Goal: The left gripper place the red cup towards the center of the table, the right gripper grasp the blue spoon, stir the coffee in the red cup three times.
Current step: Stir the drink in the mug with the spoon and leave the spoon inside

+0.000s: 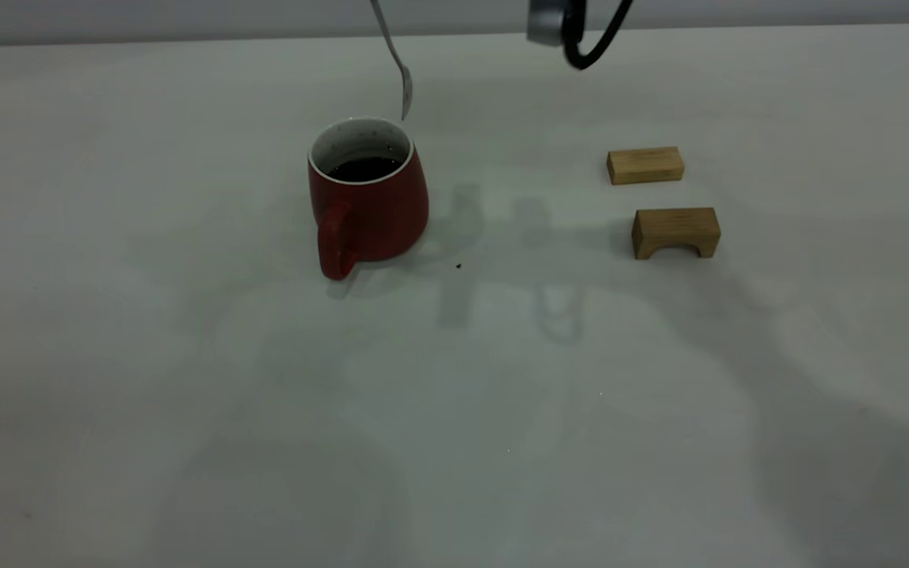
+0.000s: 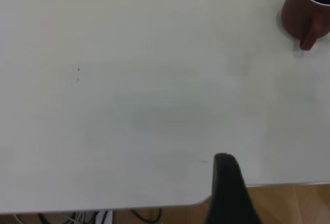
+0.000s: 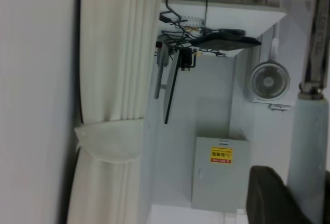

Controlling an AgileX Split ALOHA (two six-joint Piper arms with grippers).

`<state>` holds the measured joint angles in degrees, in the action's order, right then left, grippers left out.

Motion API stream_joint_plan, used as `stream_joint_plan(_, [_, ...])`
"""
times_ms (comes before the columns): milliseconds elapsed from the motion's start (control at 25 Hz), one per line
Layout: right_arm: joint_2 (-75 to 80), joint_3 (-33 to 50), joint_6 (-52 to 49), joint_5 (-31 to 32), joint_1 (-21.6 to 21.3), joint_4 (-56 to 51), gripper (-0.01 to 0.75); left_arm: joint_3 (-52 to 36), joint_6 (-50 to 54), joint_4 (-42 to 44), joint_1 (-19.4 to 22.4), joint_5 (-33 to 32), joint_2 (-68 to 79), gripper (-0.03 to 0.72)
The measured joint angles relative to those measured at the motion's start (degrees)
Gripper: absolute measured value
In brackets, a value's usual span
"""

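The red cup [image 1: 368, 197] stands upright on the table [image 1: 186, 394], left of middle, with its handle toward the camera and dark coffee [image 1: 364, 168] inside. The blue spoon [image 1: 401, 79] hangs bowl down just above the cup's far rim, clear of the coffee. In the right wrist view my right gripper [image 3: 304, 193] is shut on the spoon's pale handle [image 3: 307, 146]. Only that arm's grey box and cable [image 1: 565, 28] show at the top of the exterior view. My left gripper [image 2: 289, 180] hovers open near the table's edge, far from the cup [image 2: 307, 12]; one black finger [image 2: 227, 182] shows.
Two tan wooden blocks lie right of the cup: a flat one [image 1: 645, 165] and an arched one [image 1: 675, 232]. A dark speck [image 1: 459, 267] lies near the cup's base. The table's rounded corner and the wooden floor [image 2: 289, 203] show under the left gripper.
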<state>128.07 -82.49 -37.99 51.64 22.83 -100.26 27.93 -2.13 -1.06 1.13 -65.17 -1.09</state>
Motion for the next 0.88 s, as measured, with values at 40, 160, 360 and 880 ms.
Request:
stream_joint_plan(40, [1.45, -1.72, 0.00, 0.16, 0.00, -0.11, 0.136, 0.00, 0.00, 0.00, 0.00, 0.00, 0.00, 0.551])
stream_joint_plan(160, [5.32, -6.48, -0.10, 1.07, 0.00, -0.30, 0.136, 0.00, 0.00, 0.00, 0.00, 0.00, 0.00, 0.551])
stream_joint_plan(360, [10.68, -11.08, -2.20, 3.18, 0.00, -0.42, 0.136, 0.00, 0.00, 0.00, 0.00, 0.00, 0.00, 0.551])
stream_joint_plan(880, [22.83, -20.73, -3.46, 5.40, 0.06, -0.43, 0.136, 0.00, 0.00, 0.00, 0.00, 0.00, 0.00, 0.551])
